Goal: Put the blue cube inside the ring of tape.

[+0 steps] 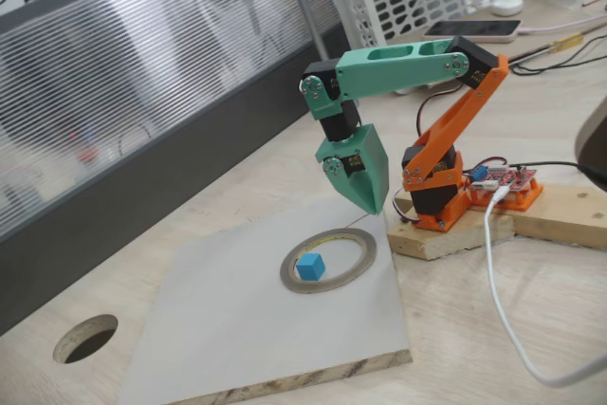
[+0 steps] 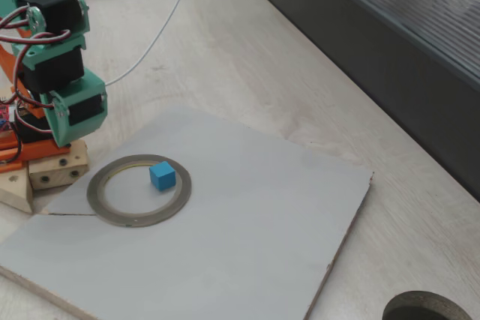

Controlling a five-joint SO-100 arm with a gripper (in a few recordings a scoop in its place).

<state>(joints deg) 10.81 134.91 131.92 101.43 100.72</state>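
The blue cube (image 1: 310,266) (image 2: 162,175) rests flat on the white board, inside the ring of tape (image 1: 368,251) (image 2: 94,192) and apart from its band. The ring is a thin grey band lying flat on the board. My green gripper (image 1: 372,204) (image 2: 71,137) hangs above the ring's edge nearest the arm's base, pointing down. Its jaws are shut to a point with nothing between them. It is clear of the cube and the ring.
The white board (image 1: 237,348) (image 2: 262,230) lies on a wooden table. A dark round hole (image 1: 85,339) (image 2: 427,309) is cut in the table beyond the board's corner. The arm's orange base (image 1: 436,187) sits on a wooden block, with a white cable (image 1: 498,282) beside it. A grey panel (image 1: 142,92) lines the table's edge.
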